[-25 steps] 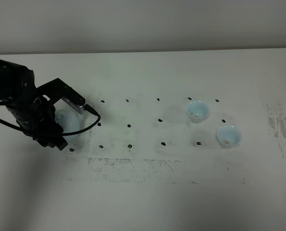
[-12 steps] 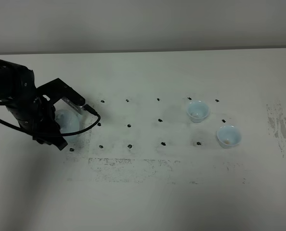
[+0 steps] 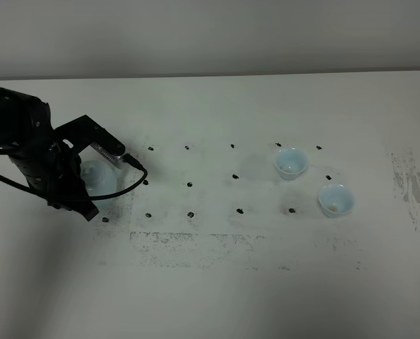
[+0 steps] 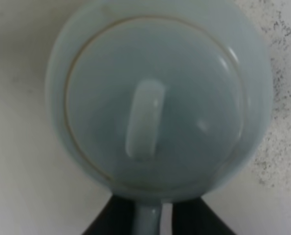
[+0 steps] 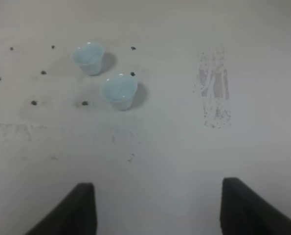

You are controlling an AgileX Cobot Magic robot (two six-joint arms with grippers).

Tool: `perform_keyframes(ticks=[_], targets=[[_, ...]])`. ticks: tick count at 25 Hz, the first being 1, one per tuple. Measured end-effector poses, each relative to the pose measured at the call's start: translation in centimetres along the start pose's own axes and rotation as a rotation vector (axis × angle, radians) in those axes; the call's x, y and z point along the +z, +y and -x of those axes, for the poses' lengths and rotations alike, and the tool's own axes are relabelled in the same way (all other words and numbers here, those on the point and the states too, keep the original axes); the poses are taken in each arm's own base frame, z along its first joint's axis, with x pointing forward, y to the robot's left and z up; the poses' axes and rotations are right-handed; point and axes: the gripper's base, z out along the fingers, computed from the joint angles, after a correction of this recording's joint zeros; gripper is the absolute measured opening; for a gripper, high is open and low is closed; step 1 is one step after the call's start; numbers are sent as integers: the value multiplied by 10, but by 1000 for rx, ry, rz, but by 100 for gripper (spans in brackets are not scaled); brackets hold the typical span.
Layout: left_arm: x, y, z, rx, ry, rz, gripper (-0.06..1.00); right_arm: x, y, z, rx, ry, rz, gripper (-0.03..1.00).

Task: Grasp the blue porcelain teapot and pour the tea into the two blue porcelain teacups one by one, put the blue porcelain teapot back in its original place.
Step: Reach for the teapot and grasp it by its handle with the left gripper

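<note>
Links of the left arm (image 3: 22, 145) fold forward and down over the blue porcelain teapot (image 3: 101, 178), so that from the high camera we see only part of its pale body past the black wrist. The teapot stands upright on the white table (image 3: 231, 282). The left gripper (image 4: 152, 219) points straight down at it, and its camera looks onto the lid and the oblong knob (image 4: 145, 120). We find the loop handle (image 4: 147, 220) between the two dark fingers (image 4: 113, 220). One finger lies against the handle, while a thin pale sliver shows beside the other, so we cannot tell whether the claw is clenched on it or only close around it. A black cable (image 3: 138, 176) loops from the wrist just beside the teapot.

The two blue porcelain teacups sit well apart from the teapot, on the side away from the arm. One teacup (image 3: 291, 163) is nearer to the teapot, and the other (image 3: 336, 200) stands just beyond it. Both are upright and close together, not touching.

The right gripper (image 5: 157, 213) hangs above bare table with its claw released, fingers spread wide and nothing between them, the cups ahead of it.
</note>
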Motion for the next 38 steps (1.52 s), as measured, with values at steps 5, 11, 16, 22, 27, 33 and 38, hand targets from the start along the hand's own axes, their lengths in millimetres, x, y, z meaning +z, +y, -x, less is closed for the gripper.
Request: perform_keyframes(ticks=[5, 11, 16, 22, 27, 33, 38], targets=[[0, 0, 0, 5, 6, 1, 6, 0, 0, 0, 0, 0, 0, 52], [0, 0, 0, 6, 6, 1, 6, 0, 0, 0, 0, 0, 0, 52], [0, 0, 0, 6, 6, 1, 6, 0, 0, 0, 0, 0, 0, 52], [-4, 1, 1, -16, -22, 13, 6, 0, 0, 0, 0, 0, 0, 52], [-14, 2, 3, -30, -61, 30, 4, 0, 0, 0, 0, 0, 0, 52], [-16, 0, 4, -35, -69, 32, 4, 0, 0, 0, 0, 0, 0, 52], [-17, -1, 9, -34, -106, 48, 4, 0, 0, 0, 0, 0, 0, 52]])
